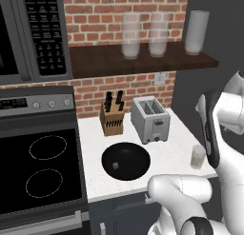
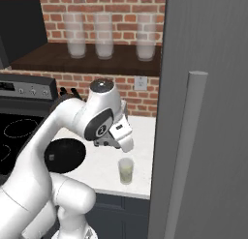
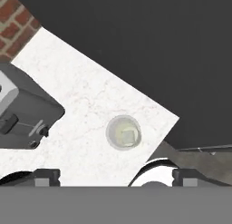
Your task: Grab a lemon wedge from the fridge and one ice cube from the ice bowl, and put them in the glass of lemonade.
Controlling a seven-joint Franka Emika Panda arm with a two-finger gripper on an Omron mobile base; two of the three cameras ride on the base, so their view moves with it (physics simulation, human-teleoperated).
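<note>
The glass of lemonade (image 2: 126, 170) stands near the counter's front right corner, beside the fridge (image 2: 213, 112), whose door is shut. My gripper (image 2: 124, 142) hovers just above the glass, open and holding nothing. In the hand view I look straight down into the glass (image 3: 123, 132) between the spread fingertips (image 3: 45, 175). A small pale yellow-green piece, an ice cube (image 3: 127, 135), lies in the liquid. The black ice bowl (image 1: 126, 161) sits left of the glass with one ice cube (image 1: 115, 166) in it.
A toaster (image 1: 151, 119) and a knife block (image 1: 112, 117) stand behind the bowl against the brick wall. The stove (image 1: 43, 167) borders the counter on the left. Frosted glasses (image 1: 131, 36) line the shelf above. The counter edge is just in front of the glass.
</note>
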